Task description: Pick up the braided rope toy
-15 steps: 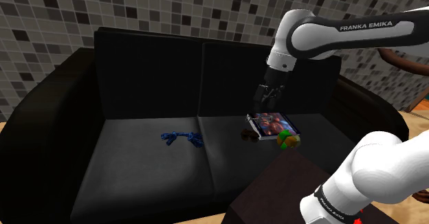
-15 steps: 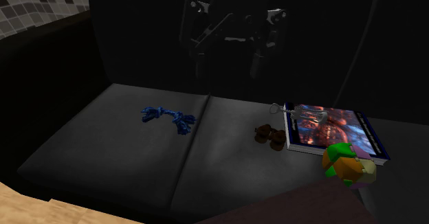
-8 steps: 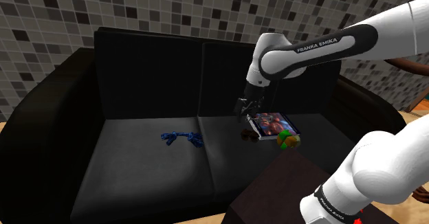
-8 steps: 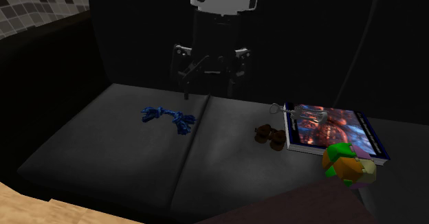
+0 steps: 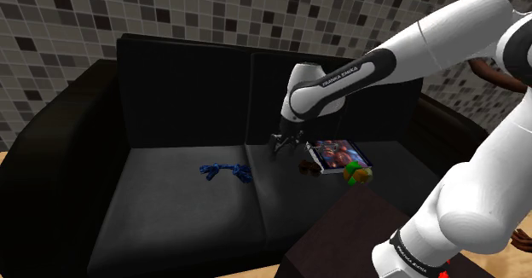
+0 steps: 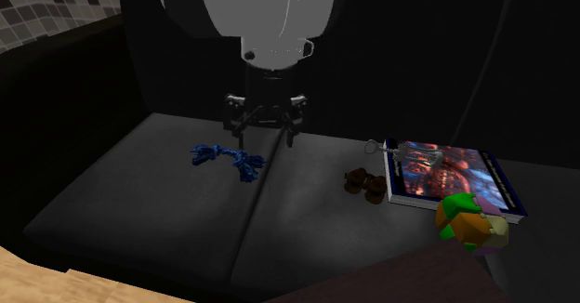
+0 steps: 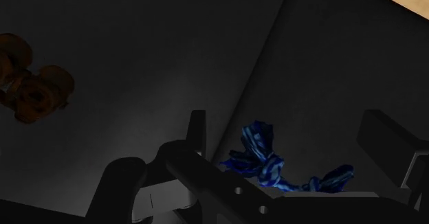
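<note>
Nearest, at the shoulder view's lower right, stands a dark brown box (image 5: pixel 341 234), the base that my white arm (image 5: pixel 375 59) rises from. Just past it is a black two-seat sofa (image 5: pixel 170 208) with a dim, dark grey seat.

On the right-hand seat cushion, close to the box, lies a green and orange faceted ball (image 5: pixel 358 174) (image 6: pixel 471 222). It sits just beside the near corner of a flat book with a colourful picture cover (image 5: pixel 341 153) (image 6: pixel 446 174). Left of the book in the shoulder view is a small brown lumpy object (image 5: pixel 309 166) (image 6: pixel 363 184) (image 7: pixel 31 85). I cannot tell what it is.

Farther along, my black two-finger claw (image 5: pixel 280 151) (image 6: pixel 264 136) (image 7: pixel 292 147) hangs low over the seam between the two seat cushions, pointing down. Its fingers stand wide apart and grip nothing.

The blue braided rope toy (image 5: pixel 226 171) (image 6: pixel 228 157) (image 7: pixel 265 162) lies flat on the left-hand cushion, near the seam, just left of my claw in the shoulder view. My fingers do not touch it. From my wrist, its knotted end shows on the seat beyond the gap between my fingers.

Behind the seat rises the sofa's tall black backrest. Beyond that is a wall of small grey and brown mosaic tiles (image 5: pixel 213 12). A pale wooden floor (image 6: pixel 56 283) shows at the sofa's front edge.
</note>
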Robot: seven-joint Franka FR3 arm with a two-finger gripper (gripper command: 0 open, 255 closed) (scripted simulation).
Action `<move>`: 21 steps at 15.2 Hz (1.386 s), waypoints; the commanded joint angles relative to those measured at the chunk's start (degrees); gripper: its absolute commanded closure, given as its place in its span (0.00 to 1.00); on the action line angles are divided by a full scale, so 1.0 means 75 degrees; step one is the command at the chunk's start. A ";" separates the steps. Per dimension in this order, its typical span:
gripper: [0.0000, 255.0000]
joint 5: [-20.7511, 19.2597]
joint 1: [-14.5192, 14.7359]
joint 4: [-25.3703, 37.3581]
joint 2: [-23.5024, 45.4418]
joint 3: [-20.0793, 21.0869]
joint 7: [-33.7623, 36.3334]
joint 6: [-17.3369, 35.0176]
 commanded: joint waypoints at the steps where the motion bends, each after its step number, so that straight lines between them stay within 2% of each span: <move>1: 0.00 -0.0017 0.0048 0.0296 0.0635 0.0044 0.0075 0.0392; 8: 0.00 -0.0183 0.0212 0.1675 0.2787 0.0052 0.0310 0.1307; 15: 0.00 -0.0374 0.0428 0.3537 0.4902 -0.0057 0.0558 0.1690; 21: 0.00 -0.0356 0.0420 0.3715 0.5381 -0.0041 0.0515 0.1991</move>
